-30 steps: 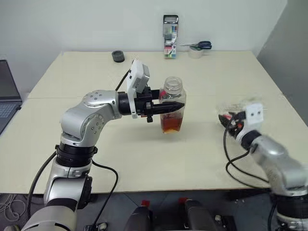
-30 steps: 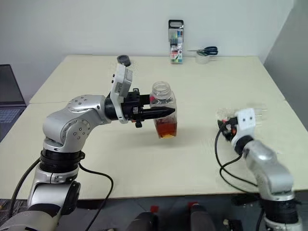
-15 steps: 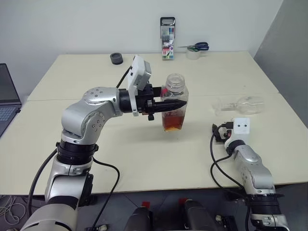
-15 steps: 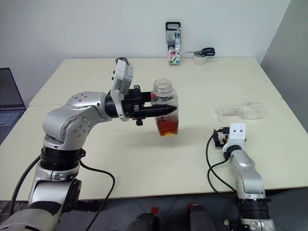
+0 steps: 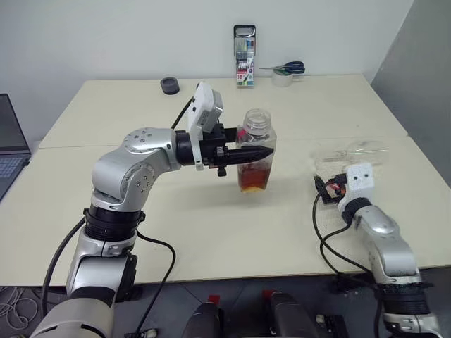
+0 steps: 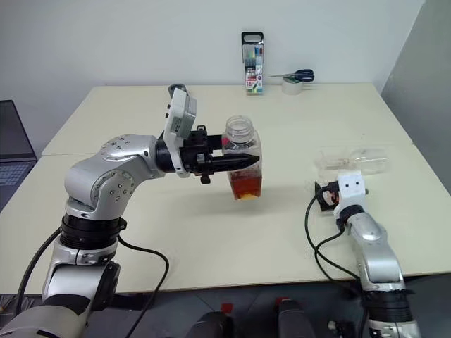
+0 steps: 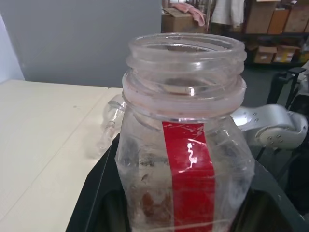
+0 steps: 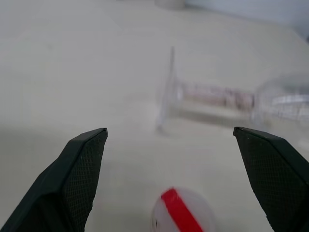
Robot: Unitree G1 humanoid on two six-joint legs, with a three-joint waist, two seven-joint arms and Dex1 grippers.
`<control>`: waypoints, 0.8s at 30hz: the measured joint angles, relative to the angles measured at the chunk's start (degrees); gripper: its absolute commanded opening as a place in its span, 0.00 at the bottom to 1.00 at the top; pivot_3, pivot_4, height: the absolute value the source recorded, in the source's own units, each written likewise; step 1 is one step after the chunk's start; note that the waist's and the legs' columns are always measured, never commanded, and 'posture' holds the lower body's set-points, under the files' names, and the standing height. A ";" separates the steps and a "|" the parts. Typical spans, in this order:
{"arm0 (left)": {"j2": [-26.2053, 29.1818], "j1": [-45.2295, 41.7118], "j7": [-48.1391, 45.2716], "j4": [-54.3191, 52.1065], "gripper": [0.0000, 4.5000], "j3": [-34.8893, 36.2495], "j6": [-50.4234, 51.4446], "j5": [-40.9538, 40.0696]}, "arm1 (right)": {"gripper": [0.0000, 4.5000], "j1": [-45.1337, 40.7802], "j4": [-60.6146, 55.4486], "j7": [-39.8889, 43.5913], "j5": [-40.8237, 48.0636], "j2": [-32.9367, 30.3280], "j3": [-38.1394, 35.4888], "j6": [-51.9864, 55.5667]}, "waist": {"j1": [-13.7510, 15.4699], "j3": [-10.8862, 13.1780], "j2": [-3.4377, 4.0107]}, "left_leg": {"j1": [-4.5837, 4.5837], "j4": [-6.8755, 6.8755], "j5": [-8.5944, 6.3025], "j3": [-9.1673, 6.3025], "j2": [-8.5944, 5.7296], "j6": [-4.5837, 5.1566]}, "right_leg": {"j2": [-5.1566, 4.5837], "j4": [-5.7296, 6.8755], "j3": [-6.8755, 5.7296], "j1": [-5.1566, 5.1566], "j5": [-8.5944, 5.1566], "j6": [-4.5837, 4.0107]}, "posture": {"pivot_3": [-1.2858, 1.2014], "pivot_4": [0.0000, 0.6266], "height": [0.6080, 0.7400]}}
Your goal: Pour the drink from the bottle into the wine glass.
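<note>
Looks like a lab/office test room: plain white wall, big beige table [image 5: 296,232], laptop [image 5: 10,151] at frame left edge, marker set [image 5: 244,46], scissors [image 5: 287,68] on tape roll at top. Left wrist view: shelves of cardboard boxes [image 7: 270,19] upper right.

Uncapped bottle [image 5: 255,151] upright, amber drink [image 5: 252,177] low, wine glass [image 5: 352,153] lying sideways

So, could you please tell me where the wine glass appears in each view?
Left eye: wine glass lying on its side, right of the bottle.
Right eye: same.
Left wrist: behind the bottle.
Right wrist: lying ahead.
Shared landmark: the table.
</note>
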 measured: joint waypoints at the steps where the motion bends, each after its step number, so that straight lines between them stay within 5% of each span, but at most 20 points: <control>1: -0.05 0.28 1.43 0.06 0.41 0.66 -0.21 0.39 | 0.99 -0.30 -3.92 3.39 3.17 -1.50 0.08 1.80 | -0.04 0.00 0.00 | 0.00 0.01 -0.01 -0.01 0.02 0.01 | 0.01 0.00 0.00 0.01 0.00 0.00 | 0.52 0.24 1.00; 6: -1.18 0.49 13.42 5.40 0.41 5.12 -4.93 6.77 | 0.99 -7.50 -15.14 16.43 20.33 -9.46 0.16 14.12 | 0.03 0.03 -0.04 | 0.03 0.05 -0.03 -0.08 0.01 0.05 | 0.00 -0.04 -0.04 0.06 0.01 0.01 | 0.52 0.24 1.00; 11: -2.69 1.11 30.31 15.28 0.41 12.05 -13.82 16.20 | 0.99 -22.57 -14.19 19.49 35.32 -9.13 -0.24 25.07 | 0.15 0.08 -0.14 | -0.04 0.04 -0.03 -0.13 0.05 0.04 | -0.11 -0.08 -0.06 -0.02 0.03 -0.01 | 0.52 0.24 1.00; 17: -4.65 6.98 39.55 16.24 0.41 18.21 -18.20 18.86 | 0.99 -28.94 -9.49 18.01 38.17 -4.33 2.11 27.74 | 0.93 0.08 -0.16 | -0.23 0.07 0.01 -0.09 -0.11 -0.07 | -0.52 -0.30 -0.10 -0.08 0.05 0.06 | 0.52 0.24 1.00; 24: -5.68 11.81 39.00 19.61 0.41 21.28 -22.86 18.16 | 0.99 -30.31 -9.16 18.56 37.66 -4.01 4.56 27.38 | 1.20 0.06 -0.20 | -0.40 0.09 0.00 -0.23 -0.09 -0.06 | -0.51 -0.55 -0.24 -0.10 0.16 0.17 | 0.52 0.24 1.00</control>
